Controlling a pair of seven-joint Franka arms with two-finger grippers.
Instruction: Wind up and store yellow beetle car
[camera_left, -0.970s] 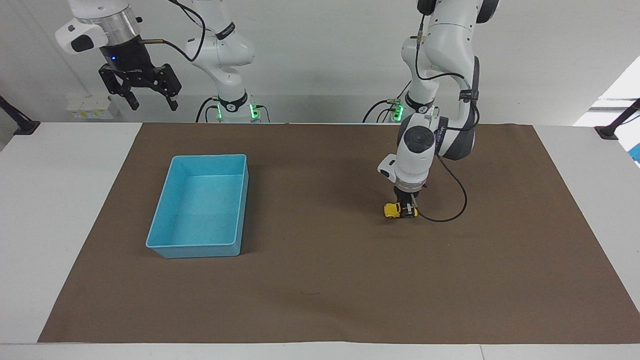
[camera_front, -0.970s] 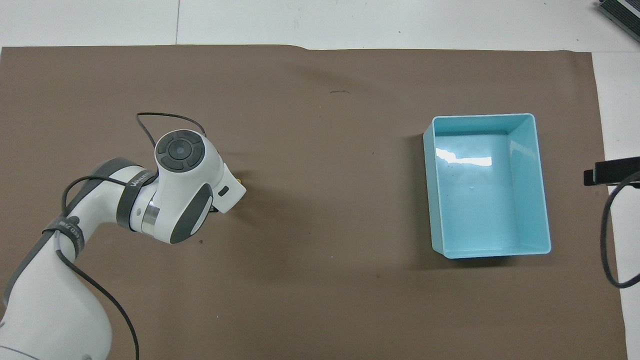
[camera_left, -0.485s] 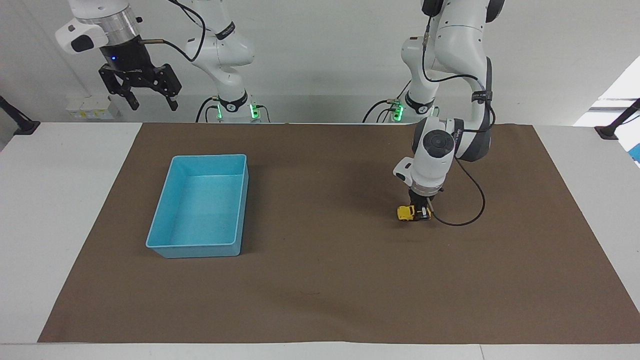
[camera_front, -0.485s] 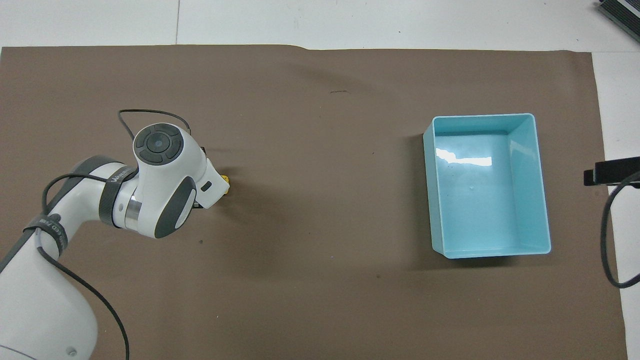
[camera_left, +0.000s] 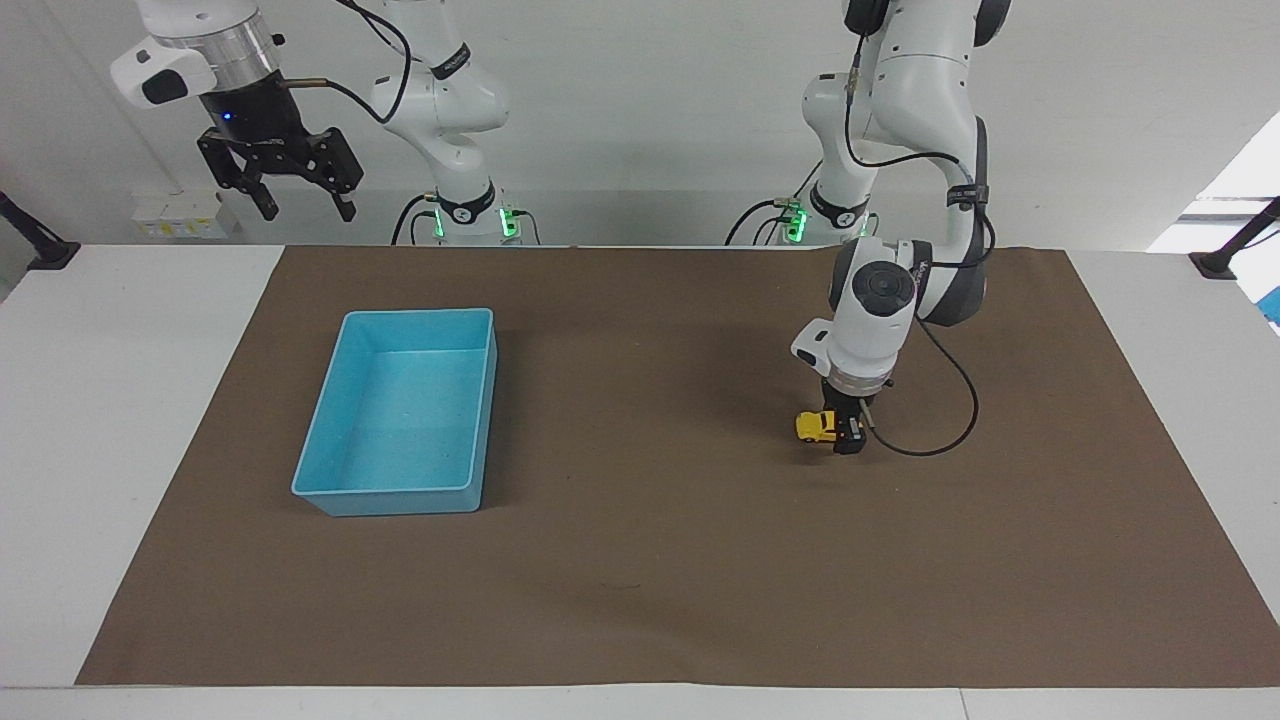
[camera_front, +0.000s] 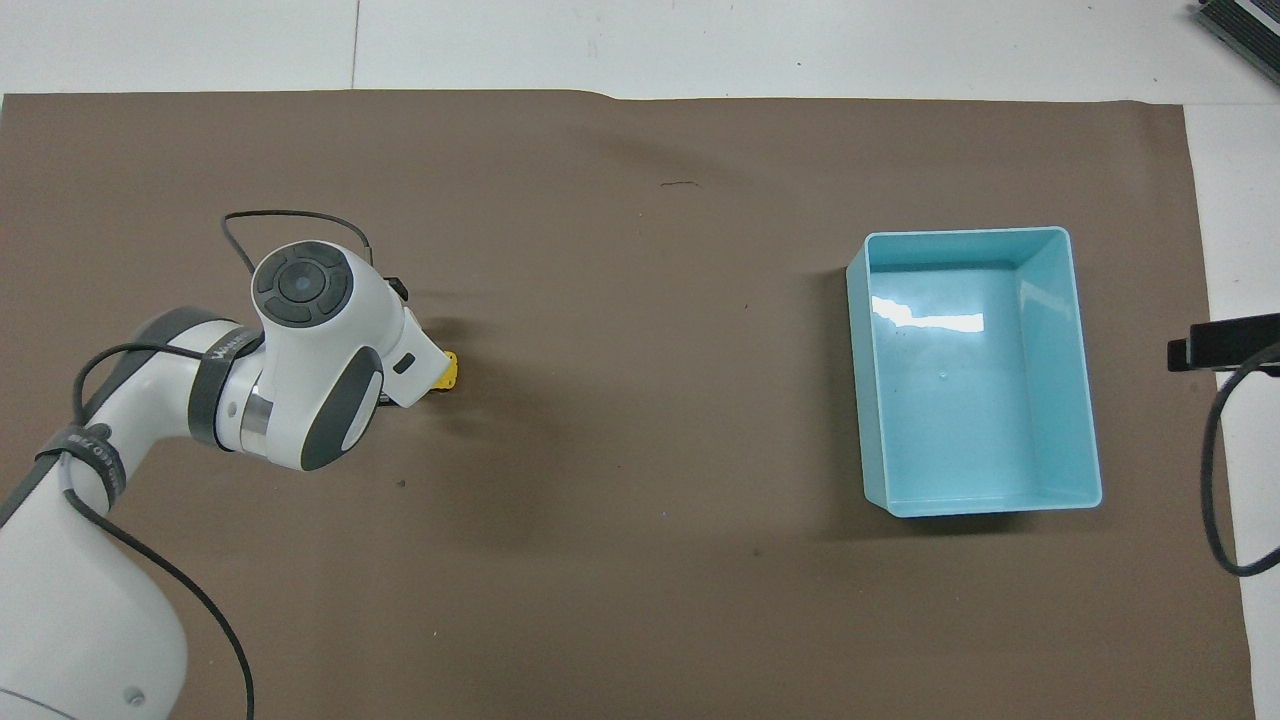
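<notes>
On your bench (camera_left: 140, 420) a brown mat (camera_left: 660, 560) covers most of the top. The two arm bases stand at the robots' edge. Your right arm waits there, raised high over that edge at its own end of the bench, and the right tool (camera_left: 283, 183) hangs in the air with its two fingers spread apart, holding nothing.

Farther out on the mat, toward the right arm's end, sits an open blue bin (camera_left: 330, 480).

Toward the left arm's end, well apart from the bin, your left arm bends down to the mat. The left tool (camera_left: 845, 430) points downward, and its fingers are opening to let go of the yellow beetle car (camera_left: 815, 425), which sits at mat level. In the overhead view the arm's wrist hides most of the car (camera_front: 449, 370); only a small yellow corner shows beside it.
</notes>
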